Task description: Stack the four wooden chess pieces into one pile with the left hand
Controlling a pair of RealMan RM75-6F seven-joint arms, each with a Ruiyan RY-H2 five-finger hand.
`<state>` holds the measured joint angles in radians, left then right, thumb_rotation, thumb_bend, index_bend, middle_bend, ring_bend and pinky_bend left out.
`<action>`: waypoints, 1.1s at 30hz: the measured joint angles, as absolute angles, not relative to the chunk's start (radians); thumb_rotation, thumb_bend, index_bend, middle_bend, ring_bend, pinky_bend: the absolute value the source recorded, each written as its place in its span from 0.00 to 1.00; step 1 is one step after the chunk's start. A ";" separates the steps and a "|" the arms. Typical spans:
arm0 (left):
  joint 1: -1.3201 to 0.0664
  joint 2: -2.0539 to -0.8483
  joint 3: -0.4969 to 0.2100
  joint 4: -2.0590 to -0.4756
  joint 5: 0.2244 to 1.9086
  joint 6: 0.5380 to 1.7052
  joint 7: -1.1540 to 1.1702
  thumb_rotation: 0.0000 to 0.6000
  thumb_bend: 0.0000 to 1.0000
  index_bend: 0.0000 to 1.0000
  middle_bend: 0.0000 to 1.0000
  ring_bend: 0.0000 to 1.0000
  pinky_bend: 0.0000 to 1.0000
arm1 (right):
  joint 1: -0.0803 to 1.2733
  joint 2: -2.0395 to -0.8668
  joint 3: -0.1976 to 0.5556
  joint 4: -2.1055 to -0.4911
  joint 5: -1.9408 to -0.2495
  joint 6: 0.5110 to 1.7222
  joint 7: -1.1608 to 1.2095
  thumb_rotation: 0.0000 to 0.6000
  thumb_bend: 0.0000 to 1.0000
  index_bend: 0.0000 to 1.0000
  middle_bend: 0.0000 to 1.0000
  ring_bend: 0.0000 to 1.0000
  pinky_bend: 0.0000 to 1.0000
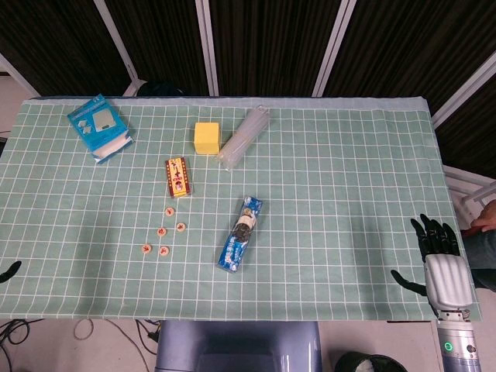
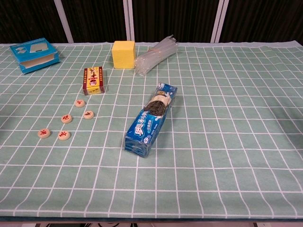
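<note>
Both views are evenly and brightly lit from overhead, with no harsh glare on the green cloth. Shadows are soft and short: a faint one lies beside the blue packet (most plainly in the chest view). The backdrop stays very dark. The head view bows lines slightly at its edges; the plastic bundle shows a mild sheen. Focus is fairly sharp throughout.
</note>
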<state>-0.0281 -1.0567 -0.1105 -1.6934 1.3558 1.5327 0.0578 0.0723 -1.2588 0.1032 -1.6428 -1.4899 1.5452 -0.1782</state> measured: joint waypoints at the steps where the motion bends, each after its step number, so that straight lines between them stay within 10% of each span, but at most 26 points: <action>1: -0.029 -1.058 -0.110 -1.693 1.356 1.532 0.061 1.00 0.13 0.00 0.00 0.00 0.00 | 0.072 -1.259 0.104 -1.643 -1.489 1.545 -0.178 1.00 0.23 0.00 0.01 0.00 0.00; 33: -0.053 -1.057 -0.112 -1.674 1.391 1.511 0.029 1.00 0.13 0.05 0.00 0.00 0.00 | 0.067 -1.251 0.108 -1.661 -1.469 1.544 -0.175 1.00 0.23 0.00 0.01 0.00 0.00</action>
